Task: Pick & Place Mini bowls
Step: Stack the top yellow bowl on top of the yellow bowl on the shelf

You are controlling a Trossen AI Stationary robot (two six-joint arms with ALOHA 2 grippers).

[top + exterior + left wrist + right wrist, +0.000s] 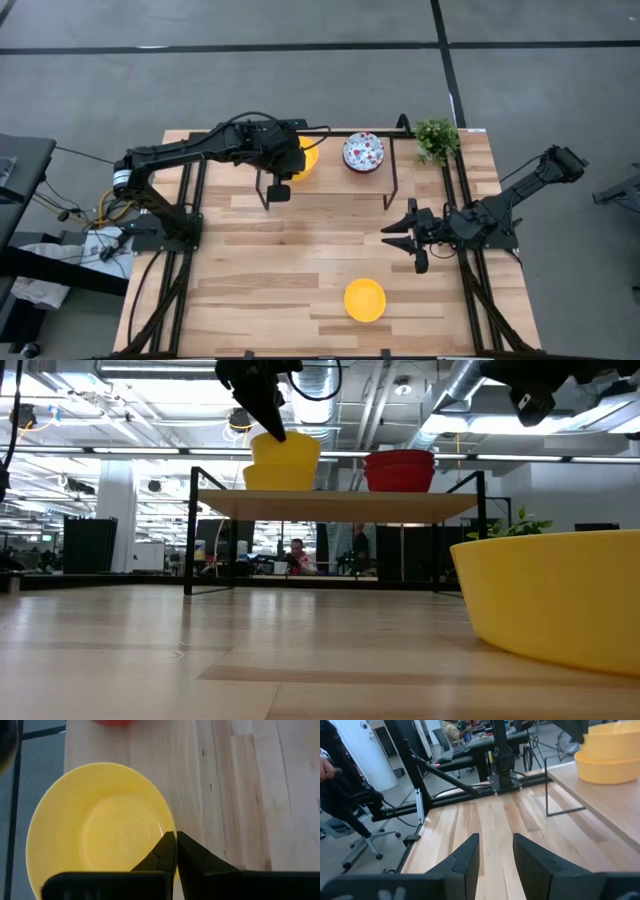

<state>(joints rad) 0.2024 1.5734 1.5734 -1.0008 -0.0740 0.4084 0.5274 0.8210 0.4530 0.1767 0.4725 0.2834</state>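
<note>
Two yellow bowls [285, 460] sit nested on the shelf's left part, and my left gripper [268, 422] is shut on the top yellow bowl [95, 830]. In the high view this stack [308, 158] lies beside my left gripper [293, 165]. To its right on the shelf stands a stack of floral-patterned bowls with red outsides [363, 152] [400, 470]. A third yellow bowl [365, 300] [550, 600] rests on its base on the table near the near edge. My right gripper [400, 238] [495, 855] hovers open above the table's right half, touching nothing. My left gripper pinches the top yellow bowl's rim [170, 827] on the side toward the table's near edge, one finger inside the bowl and one outside. The fingers [262, 405] come from above, pointing down. The bowl stays upright, nested in the yellow bowl [280, 478] beneath it on the shelf.
The low wooden shelf [330, 505] on thin black legs [392, 195] stands at the table's far edge. A small green plant [436, 138] sits at the far right corner. Bare wood lies between the shelf and the near yellow bowl. People and desks show in the room beyond.
</note>
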